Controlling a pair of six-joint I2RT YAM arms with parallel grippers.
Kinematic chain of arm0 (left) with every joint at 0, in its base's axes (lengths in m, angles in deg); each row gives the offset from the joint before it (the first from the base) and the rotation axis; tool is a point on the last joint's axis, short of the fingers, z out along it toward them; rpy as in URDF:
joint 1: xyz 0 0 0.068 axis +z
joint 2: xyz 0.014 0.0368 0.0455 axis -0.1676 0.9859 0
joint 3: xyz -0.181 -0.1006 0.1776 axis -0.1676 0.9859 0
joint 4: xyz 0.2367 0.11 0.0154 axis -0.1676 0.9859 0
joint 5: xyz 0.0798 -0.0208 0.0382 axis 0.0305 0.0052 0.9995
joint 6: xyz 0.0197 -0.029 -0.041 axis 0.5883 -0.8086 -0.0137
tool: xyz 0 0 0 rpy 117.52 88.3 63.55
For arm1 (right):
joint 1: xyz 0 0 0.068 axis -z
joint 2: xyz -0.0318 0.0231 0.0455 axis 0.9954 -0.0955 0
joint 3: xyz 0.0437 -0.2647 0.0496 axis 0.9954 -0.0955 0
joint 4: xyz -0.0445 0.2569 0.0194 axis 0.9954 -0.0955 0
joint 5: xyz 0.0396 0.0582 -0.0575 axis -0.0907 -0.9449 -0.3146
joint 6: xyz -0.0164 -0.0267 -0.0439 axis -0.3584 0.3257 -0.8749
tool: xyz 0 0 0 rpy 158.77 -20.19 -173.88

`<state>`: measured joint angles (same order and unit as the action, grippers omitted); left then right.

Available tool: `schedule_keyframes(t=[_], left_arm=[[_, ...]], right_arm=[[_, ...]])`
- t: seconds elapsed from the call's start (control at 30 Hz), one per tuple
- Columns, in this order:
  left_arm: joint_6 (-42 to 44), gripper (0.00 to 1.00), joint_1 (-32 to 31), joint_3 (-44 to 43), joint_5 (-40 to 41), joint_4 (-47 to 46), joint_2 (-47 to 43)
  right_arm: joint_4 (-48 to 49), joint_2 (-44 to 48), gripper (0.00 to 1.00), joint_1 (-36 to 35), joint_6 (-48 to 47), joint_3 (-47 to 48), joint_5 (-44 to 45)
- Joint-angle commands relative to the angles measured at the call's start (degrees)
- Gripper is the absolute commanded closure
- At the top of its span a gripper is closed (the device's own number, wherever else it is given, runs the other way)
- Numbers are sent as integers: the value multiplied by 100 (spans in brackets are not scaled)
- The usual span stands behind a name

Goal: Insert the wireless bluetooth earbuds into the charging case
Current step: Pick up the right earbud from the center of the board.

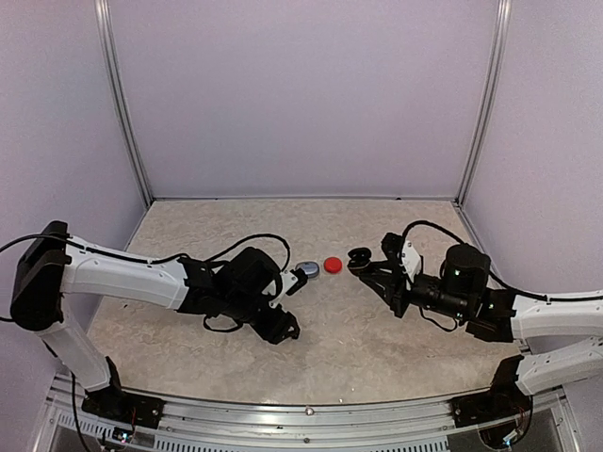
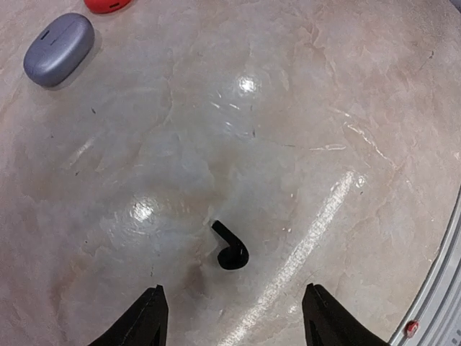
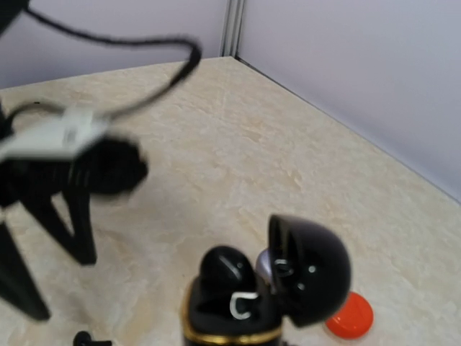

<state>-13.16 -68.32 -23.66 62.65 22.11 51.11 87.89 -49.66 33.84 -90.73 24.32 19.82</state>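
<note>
From above, the left pincer point(image 1: 283, 328) points down at the desk point(image 1: 377, 339). Two closed cases, one grey case point(image 1: 307, 270) and one red case point(image 1: 333, 265), lie between it and the right pincer point(image 1: 366, 264), which is clamped on the one black charging case point(image 1: 359, 255). In the left wrist view the jaws stand well apart, holding nothing. A single black earbud point(image 2: 231, 250) lies on the desk just ahead, between the fingers point(image 2: 148, 321), with nothing blocking it. In the right wrist view the black case's lid stands open, with the red case just beyond it.
</note>
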Motion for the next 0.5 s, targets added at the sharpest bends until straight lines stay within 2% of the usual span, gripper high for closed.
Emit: schedule_keyframes(t=[0.0,0.23,0.3,0.47], left_arm=[[-195,34,-158,361,329,-331,216],[-166,34,-236,2268,548,-3973,-447],[-54,34,-266,2553,574,-4725,-374],[273,36,-459,2821,656,-5767,84]], right_arm=[[-59,202,100,85,283,1,-51],[166,245,100,135,311,-137,-210],[155,259,100,158,306,-137,-208],[155,303,100,180,293,-152,-178]])
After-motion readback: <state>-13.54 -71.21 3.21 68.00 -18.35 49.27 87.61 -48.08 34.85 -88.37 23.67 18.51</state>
